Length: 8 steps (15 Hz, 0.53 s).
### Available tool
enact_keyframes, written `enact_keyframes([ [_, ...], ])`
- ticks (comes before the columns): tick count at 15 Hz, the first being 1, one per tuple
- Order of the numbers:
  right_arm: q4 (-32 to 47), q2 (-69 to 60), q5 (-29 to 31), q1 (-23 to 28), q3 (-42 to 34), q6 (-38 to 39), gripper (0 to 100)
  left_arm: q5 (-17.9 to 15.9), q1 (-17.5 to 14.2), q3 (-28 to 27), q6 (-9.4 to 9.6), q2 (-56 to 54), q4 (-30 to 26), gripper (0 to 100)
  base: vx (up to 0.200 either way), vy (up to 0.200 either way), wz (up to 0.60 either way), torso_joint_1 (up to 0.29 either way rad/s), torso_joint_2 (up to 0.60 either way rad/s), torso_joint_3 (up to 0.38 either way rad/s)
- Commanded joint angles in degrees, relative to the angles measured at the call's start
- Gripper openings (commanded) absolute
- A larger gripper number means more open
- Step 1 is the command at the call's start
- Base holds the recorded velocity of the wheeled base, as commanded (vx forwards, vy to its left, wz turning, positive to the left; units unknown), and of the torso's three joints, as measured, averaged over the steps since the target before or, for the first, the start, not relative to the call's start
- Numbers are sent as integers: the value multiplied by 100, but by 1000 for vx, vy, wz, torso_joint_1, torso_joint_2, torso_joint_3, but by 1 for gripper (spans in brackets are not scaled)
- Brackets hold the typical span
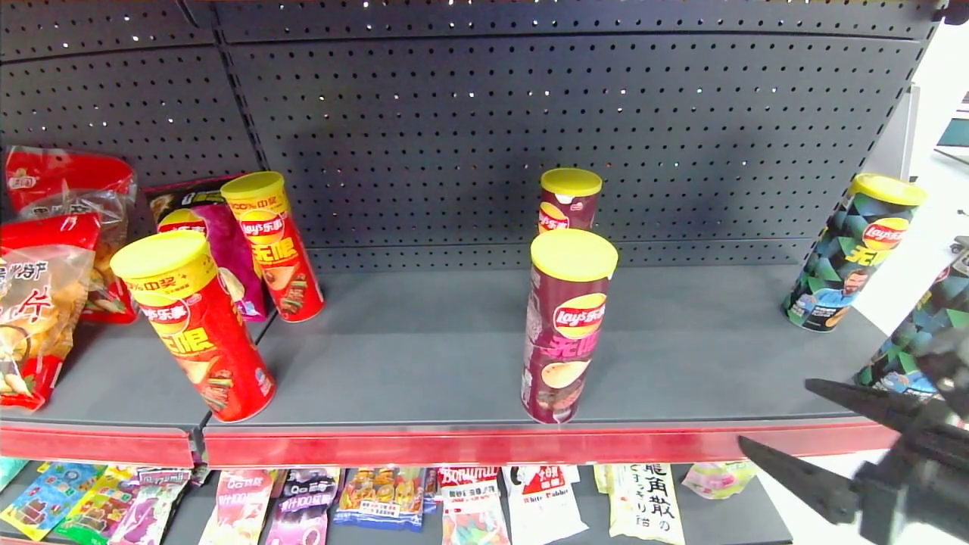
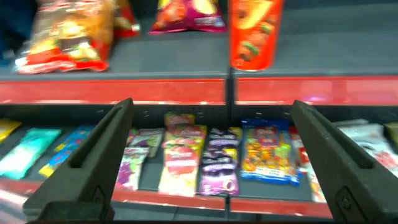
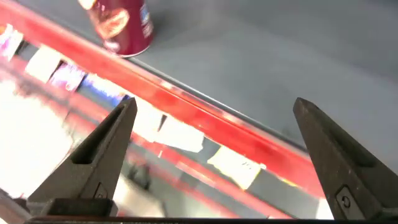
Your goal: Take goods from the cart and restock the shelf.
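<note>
On the grey shelf (image 1: 424,356) stand two red chip cans (image 1: 193,325) at the left and two maroon cans (image 1: 568,333) in the middle, one behind the other. A dark patterned can (image 1: 852,253) stands at the right end, with a second patterned can (image 1: 920,333) at the frame's edge. My right gripper (image 1: 776,415) hangs open and empty at the shelf's front right corner, just in front of that second can. Its wrist view shows the right gripper (image 3: 214,102) over the red shelf lip (image 3: 205,118), with a maroon can (image 3: 121,25) beyond. My left gripper (image 2: 211,106) is open and empty, facing the shelf front below a red can (image 2: 255,37).
Snack bags (image 1: 45,272) fill the shelf's left end. Several small packets (image 1: 378,499) lie on the lower shelf. A perforated back panel (image 1: 484,136) closes the rear. Bare shelf lies between the maroon cans and the patterned cans.
</note>
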<state>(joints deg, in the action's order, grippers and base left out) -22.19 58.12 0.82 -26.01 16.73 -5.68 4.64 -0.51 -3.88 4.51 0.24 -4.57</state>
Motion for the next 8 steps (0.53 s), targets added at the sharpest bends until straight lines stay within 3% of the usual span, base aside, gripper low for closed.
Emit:
enact_keyframes([
  [1,663,-2710,648,316,-864,-12,100,-78,-2,1,-3,2,0,100,0,0,0,0,0,0],
  [5,3581,-5716,982,694,-794,-21,100,-289,-2,1,-20,2,0,100,0,0,0,0,0,0],
  [8,4214,-5742,1966,879,-512,111,100,-297,-2,1,-29,2,-9,100,0,0,0,0,0,0],
])
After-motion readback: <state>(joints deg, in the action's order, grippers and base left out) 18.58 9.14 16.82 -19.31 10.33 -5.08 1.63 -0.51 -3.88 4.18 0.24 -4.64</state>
